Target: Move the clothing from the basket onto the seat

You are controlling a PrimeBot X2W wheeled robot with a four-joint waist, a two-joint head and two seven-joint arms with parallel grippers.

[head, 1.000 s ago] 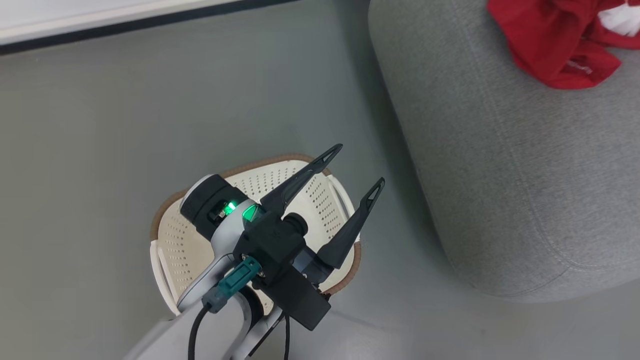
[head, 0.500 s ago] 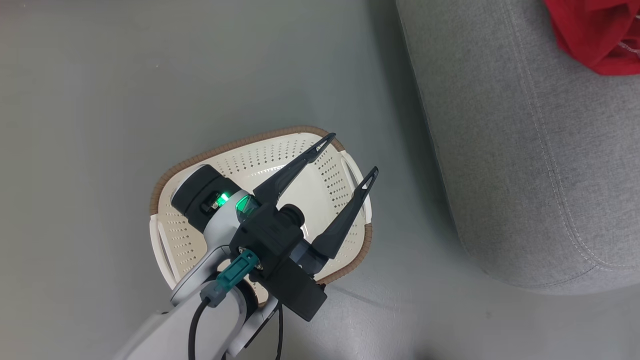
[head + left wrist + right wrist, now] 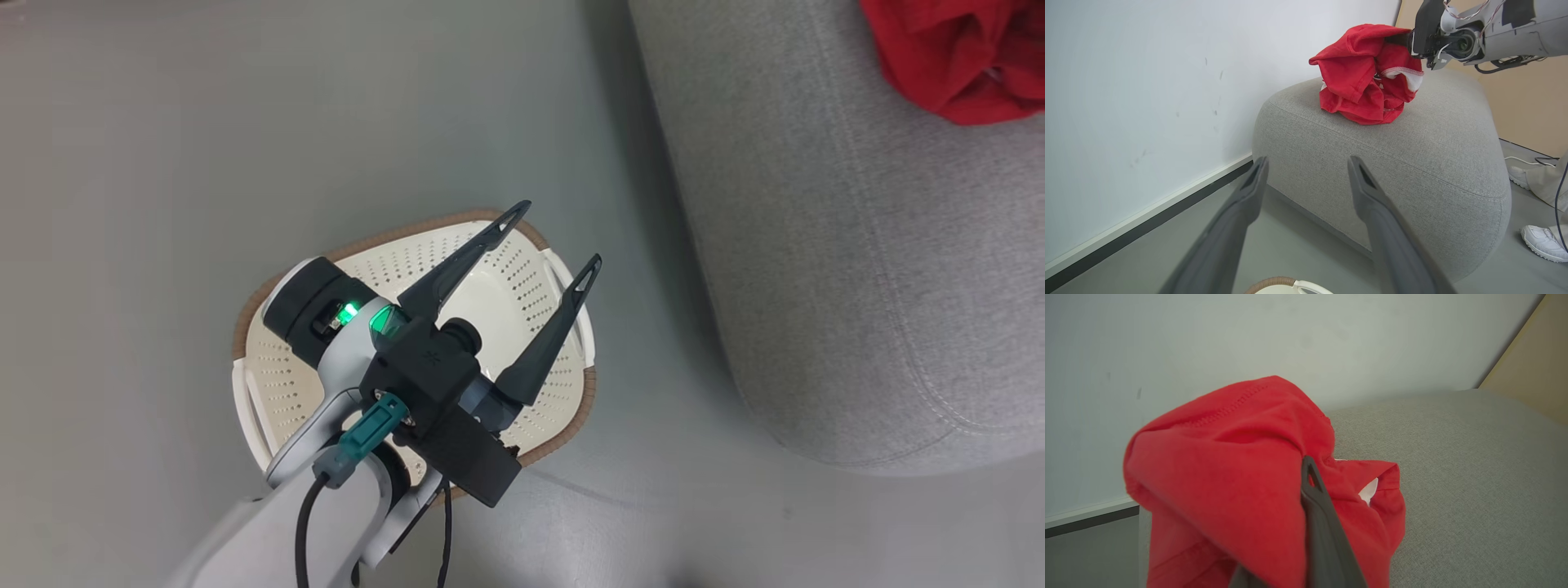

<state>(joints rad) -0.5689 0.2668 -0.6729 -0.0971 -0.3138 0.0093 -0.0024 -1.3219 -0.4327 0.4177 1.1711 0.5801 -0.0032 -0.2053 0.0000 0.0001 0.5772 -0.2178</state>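
Clothing (image 3: 1367, 81) sits bunched in a red heap on the grey seat (image 3: 1412, 163), its top fold clenched in the right tool (image 3: 1308, 465). The left tool (image 3: 555, 235) hangs over the basket (image 3: 384, 261) on the floor, fingers spread wide, holding nothing.

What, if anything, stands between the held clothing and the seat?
Nothing visible. The right gripper is shut on the clothing, whose lower folds appear to rest on the seat.
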